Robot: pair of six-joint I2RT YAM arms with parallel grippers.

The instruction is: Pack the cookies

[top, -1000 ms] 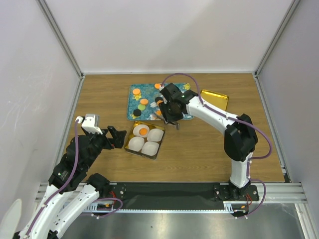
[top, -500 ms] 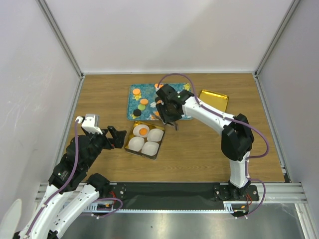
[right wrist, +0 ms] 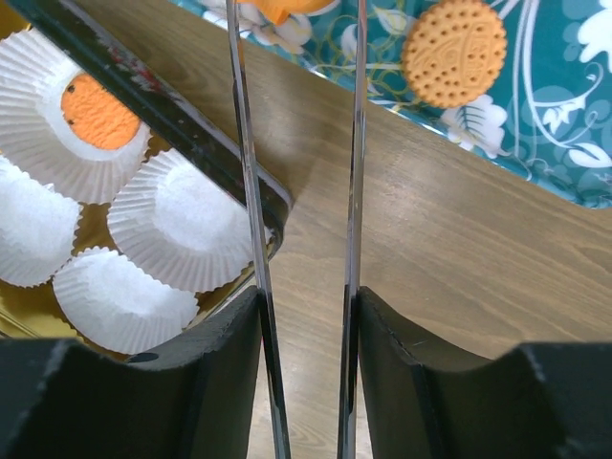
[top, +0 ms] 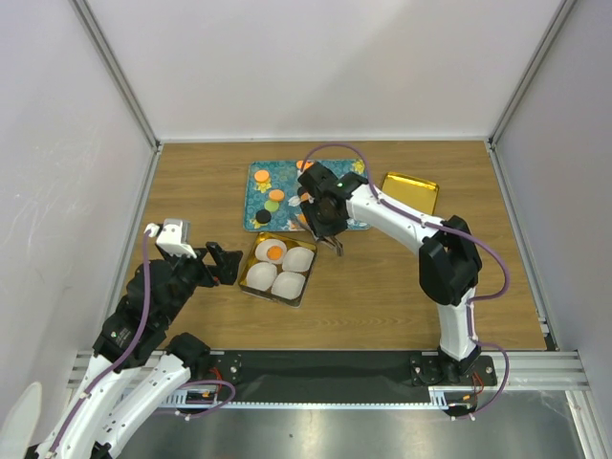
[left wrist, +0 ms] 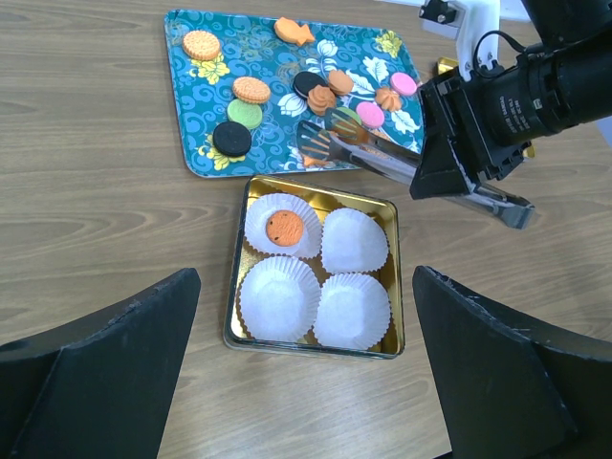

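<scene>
Several cookies (left wrist: 251,89), orange, green, pink and dark brown, lie on the teal flowered tray (left wrist: 191,124). One orange cookie (left wrist: 284,228) sits in a white paper cup inside the gold tin (left wrist: 395,277); three other cups there hold nothing. My right gripper (right wrist: 306,316) is shut on metal tongs (right wrist: 356,191), whose arms reach over the tray's near edge. An orange cookie (right wrist: 277,8) shows between the tong arms at the frame's top; I cannot tell if it is pinched. My left gripper (left wrist: 306,316) hangs open above the table, just to the left of the tin.
A gold lid (top: 411,191) lies to the right of the tray. White walls enclose the wooden table (top: 382,287) on three sides. The right arm (top: 402,215) stretches across from the right towards the tray.
My right gripper is still over the tray's near edge with the tongs, and the tong arms have drawn a little closer. The left arm has stayed still.
</scene>
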